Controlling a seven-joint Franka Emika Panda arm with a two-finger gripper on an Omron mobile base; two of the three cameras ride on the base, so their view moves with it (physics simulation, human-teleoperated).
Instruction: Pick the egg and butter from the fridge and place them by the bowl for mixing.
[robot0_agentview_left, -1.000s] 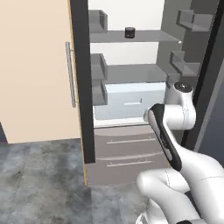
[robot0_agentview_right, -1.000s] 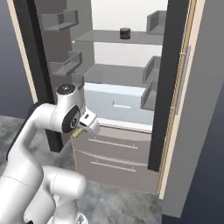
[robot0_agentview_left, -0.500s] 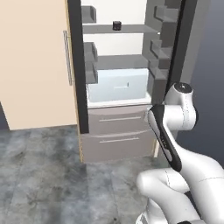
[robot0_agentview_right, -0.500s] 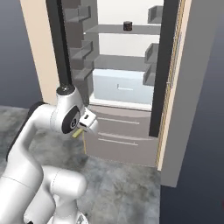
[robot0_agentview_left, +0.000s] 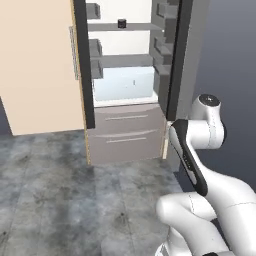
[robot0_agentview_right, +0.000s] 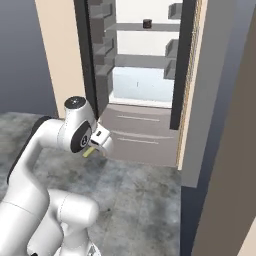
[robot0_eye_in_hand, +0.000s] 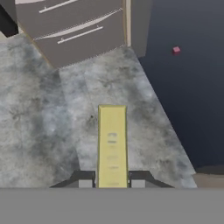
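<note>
Mottled grey stone floor spreads before the fridge, whose beige door stands swung open with its silver bar handle seen edge-on; dark bluish wall to either side of the fridge. Inside the fridge: grey shelves, door bins, a pale translucent drawer, and two grey drawer fronts below; a small dark jar sits on the upper shelf. The hand is closed narrowly on the butter, in front of the fridge and above the floor. The stick's long axis runs straight out along the fingers, its free end aimed toward the fridge's lower drawers; in the right base view it shows as a short yellow stub slanting down beneath the wrist. The butter's gripped end is cut off at the hand view's lower edge; a small red object beside the fridge is too small to identify.
</note>
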